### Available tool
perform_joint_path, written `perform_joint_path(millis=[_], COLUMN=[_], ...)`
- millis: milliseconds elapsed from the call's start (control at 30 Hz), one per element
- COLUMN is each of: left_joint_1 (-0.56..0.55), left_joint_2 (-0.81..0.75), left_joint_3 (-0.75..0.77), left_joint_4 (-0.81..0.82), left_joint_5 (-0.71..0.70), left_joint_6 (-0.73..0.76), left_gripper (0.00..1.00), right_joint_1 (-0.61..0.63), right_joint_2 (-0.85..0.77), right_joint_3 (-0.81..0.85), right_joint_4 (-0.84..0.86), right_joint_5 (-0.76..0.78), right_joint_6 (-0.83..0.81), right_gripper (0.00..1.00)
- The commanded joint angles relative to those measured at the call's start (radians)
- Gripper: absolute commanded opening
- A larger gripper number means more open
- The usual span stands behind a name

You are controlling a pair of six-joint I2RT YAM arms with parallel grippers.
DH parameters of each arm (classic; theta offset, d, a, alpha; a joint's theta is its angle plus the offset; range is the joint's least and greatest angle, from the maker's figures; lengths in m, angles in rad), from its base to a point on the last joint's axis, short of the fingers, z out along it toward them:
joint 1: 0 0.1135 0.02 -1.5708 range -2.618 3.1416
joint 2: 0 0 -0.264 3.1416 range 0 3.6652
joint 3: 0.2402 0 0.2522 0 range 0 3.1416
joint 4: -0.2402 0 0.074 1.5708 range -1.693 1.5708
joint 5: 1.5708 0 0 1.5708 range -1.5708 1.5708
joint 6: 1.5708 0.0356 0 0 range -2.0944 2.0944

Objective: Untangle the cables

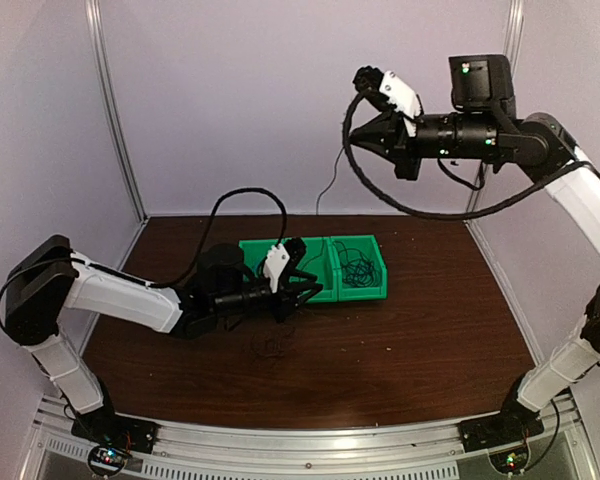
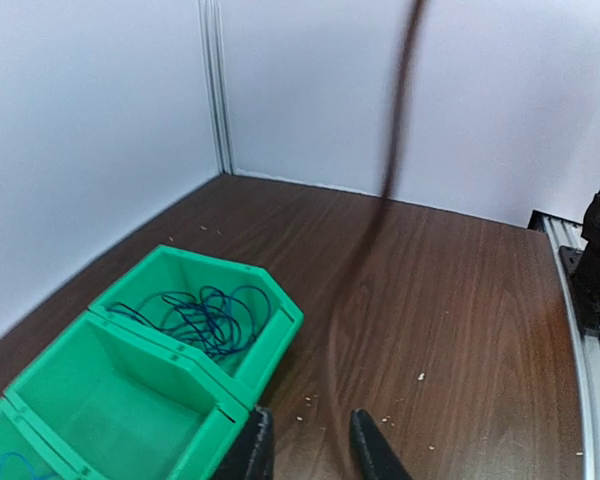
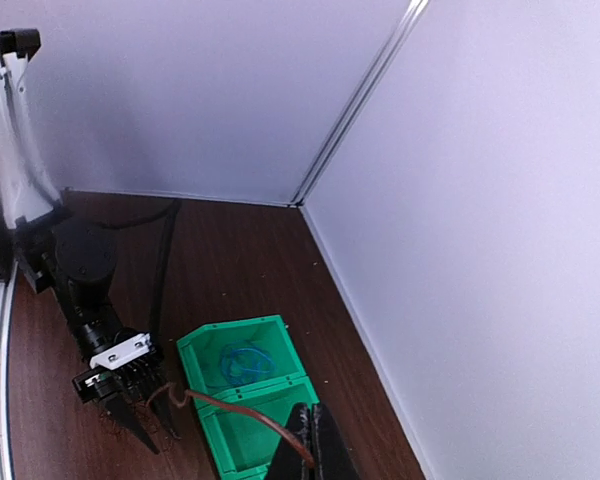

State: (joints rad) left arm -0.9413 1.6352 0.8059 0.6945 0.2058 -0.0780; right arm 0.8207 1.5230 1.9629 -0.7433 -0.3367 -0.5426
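Note:
A thin brown cable (image 3: 230, 405) runs slack from my right gripper (image 3: 315, 418), which is shut on it, down to the fingertips of my left gripper (image 3: 150, 432). In the left wrist view the same cable (image 2: 395, 130) shows as a dark blurred line rising off the table. My right gripper (image 1: 353, 135) is raised high above the table. My left gripper (image 1: 302, 297) is low, at the front of the green bin (image 1: 325, 262). Its jaws (image 2: 310, 425) stand a little apart with the brown cable passing between them. A blue cable (image 2: 205, 320) is coiled in one bin compartment. A dark tangle (image 1: 268, 345) lies on the table.
The green bin (image 2: 280, 310) has several compartments, and the one beside the blue coil holds nothing I can see. White walls enclose the brown table on three sides. A metal rail (image 2: 595, 330) runs along the near edge. Small crumbs dot the wood.

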Motion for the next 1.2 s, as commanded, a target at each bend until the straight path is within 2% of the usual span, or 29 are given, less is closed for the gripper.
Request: perform_joint_path(millis=[0,100,167,367,500,567,700,833,967,1067,1167], left_joint_1=[0.013,0.015,0.017,0.027,0.028,0.024,-0.006,-0.073,-0.120,-0.122,-0.135], left_joint_2=[0.115,0.155,0.167,0.181,0.147,0.101,0.000,0.010,0.116,0.214,0.320], left_joint_3=[0.072,0.059,0.036,-0.020,-0.055,-0.071,-0.069,0.047,0.218,0.312,0.428], left_joint_4=[0.053,0.051,0.056,0.005,-0.019,-0.021,0.007,0.026,0.048,0.151,0.211], left_joint_5=[0.108,0.106,0.096,0.068,0.064,0.046,0.010,-0.033,-0.050,-0.043,-0.045], left_joint_6=[-0.039,-0.055,-0.058,-0.051,-0.049,-0.060,-0.060,-0.061,-0.124,-0.213,-0.232], left_gripper=[0.22,0.17,0.10,0.09,0.10,0.20,0.49,0.75,0.83,0.84,0.84], right_joint_1=[-0.091,-0.157,-0.203,-0.295,-0.320,-0.321,-0.321,-0.322,-0.321,-0.321,-0.321], right_joint_2=[-0.088,-0.123,-0.141,-0.145,-0.142,-0.147,-0.167,-0.181,-0.172,-0.157,-0.146], right_joint_3=[0.058,0.092,0.121,0.246,0.276,0.255,0.184,0.131,0.131,0.152,0.162], right_joint_4=[0.064,0.086,0.108,0.127,0.118,0.105,0.090,0.100,0.115,0.118,0.125], right_joint_5=[0.062,0.074,0.075,0.091,0.049,0.018,-0.035,-0.076,-0.131,-0.162,-0.188], right_joint_6=[0.009,0.010,0.022,0.046,0.059,0.057,0.056,0.078,0.108,0.125,0.143], right_gripper=[0.00,0.00,0.00,0.00,0.00,0.00,0.00,0.00,0.00,0.00,0.00])
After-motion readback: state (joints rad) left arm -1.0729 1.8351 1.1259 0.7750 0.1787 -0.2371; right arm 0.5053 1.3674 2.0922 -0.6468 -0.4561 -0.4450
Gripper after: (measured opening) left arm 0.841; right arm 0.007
